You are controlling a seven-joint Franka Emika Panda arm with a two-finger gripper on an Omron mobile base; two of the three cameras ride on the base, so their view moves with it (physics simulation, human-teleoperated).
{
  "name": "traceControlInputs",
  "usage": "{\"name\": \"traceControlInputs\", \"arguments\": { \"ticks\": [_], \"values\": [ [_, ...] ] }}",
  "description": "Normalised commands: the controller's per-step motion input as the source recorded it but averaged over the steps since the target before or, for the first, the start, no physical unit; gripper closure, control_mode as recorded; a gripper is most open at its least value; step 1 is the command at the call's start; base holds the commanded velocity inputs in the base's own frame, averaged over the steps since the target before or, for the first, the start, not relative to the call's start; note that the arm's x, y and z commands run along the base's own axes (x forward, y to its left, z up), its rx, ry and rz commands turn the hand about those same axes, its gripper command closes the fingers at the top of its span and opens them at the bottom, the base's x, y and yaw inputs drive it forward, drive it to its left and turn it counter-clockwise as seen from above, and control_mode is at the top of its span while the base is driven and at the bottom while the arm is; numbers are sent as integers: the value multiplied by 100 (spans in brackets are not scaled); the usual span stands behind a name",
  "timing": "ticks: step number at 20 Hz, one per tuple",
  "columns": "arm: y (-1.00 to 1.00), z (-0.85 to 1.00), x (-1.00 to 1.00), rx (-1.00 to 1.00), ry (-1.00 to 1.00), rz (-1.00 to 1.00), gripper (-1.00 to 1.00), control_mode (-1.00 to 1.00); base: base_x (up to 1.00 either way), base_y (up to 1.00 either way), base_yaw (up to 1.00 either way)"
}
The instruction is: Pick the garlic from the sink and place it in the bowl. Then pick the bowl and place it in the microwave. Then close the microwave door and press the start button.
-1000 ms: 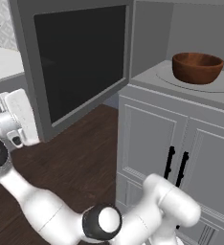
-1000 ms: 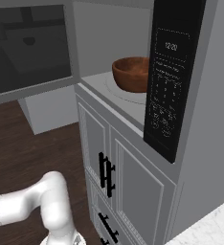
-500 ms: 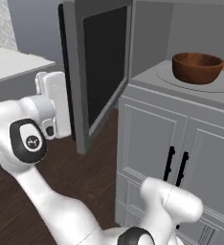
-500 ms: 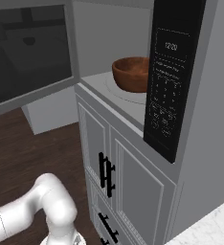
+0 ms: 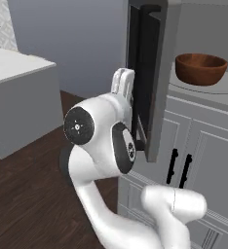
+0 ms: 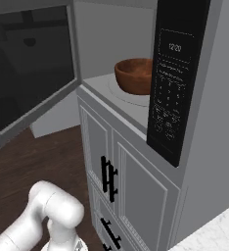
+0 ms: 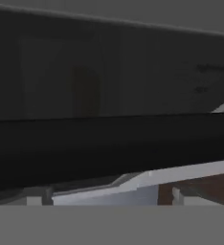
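The reddish-brown bowl [image 5: 201, 68] [image 6: 136, 75] stands on the round plate inside the grey microwave [image 6: 104, 46]. The microwave door [image 5: 145, 82] [image 6: 31, 88] stands about halfway swung in. My gripper [image 5: 129, 90] is pressed against the door's outer face at its free edge, open, with nothing between its fingers. In the hand view the door's dark glass [image 7: 109, 95] is very close and its black handle runs across below. The garlic is hidden from view and the sink is out of view.
The dark control panel [image 6: 172, 83] sits to the right of the microwave's opening. Grey cabinet doors with black handles [image 5: 179, 168] [image 6: 109, 179] lie below it. A pale counter block [image 5: 18, 97] stands at the left across the dark wooden floor [image 5: 33, 204].
My hand has swept right against the door, and the door has swung from wide open to about halfway shut. The bowl has not moved.
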Motion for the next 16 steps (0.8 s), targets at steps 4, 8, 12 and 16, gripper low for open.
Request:
{"name": "traceControlInputs", "arguments": {
  "ticks": [4,8,12,16],
  "values": [
    [-100,14,6,27,-12,3,-100,-100,0,0,0],
    [-82,24,38,21,-4,0,-100,-100,0,0,0],
    [-71,19,52,17,0,-5,-100,-100,0,0,0],
    [-64,8,61,12,0,-9,-100,-100,0,0,0]
  ]
}}
